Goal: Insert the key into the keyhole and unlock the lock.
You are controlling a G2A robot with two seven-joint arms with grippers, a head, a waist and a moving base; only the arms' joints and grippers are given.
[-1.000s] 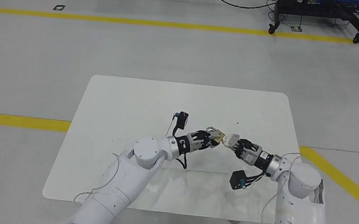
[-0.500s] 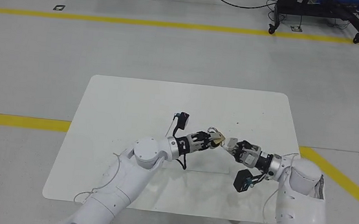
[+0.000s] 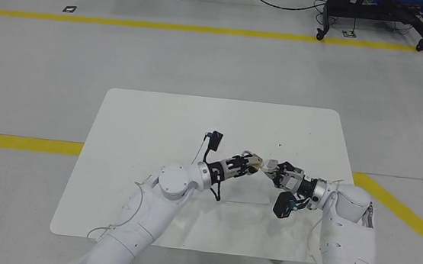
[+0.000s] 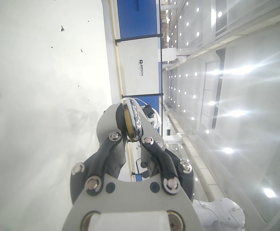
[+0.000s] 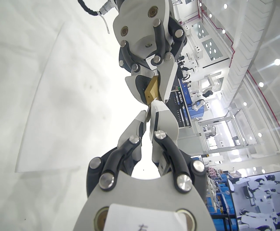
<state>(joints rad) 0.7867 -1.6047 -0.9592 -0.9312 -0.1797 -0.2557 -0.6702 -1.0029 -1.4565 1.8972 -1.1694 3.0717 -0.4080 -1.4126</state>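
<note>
1. Facing each other above the white table [image 3: 159, 119] in the top view, the left gripper [image 3: 251, 164] and right gripper [image 3: 272, 168] nearly touch tip to tip. The brass lock [image 3: 256, 162] sits at the left fingertips, clear of the tabletop.
2. Left wrist view: the left fingers are clamped on the lock, its silver shackle seen edge-on.
3. Right wrist view: the right fingers pinch the small key [image 5: 148, 115], whose tip meets the lock's lower corner. Whether it has entered the keyhole [image 5: 148, 96] cannot be told.
</note>
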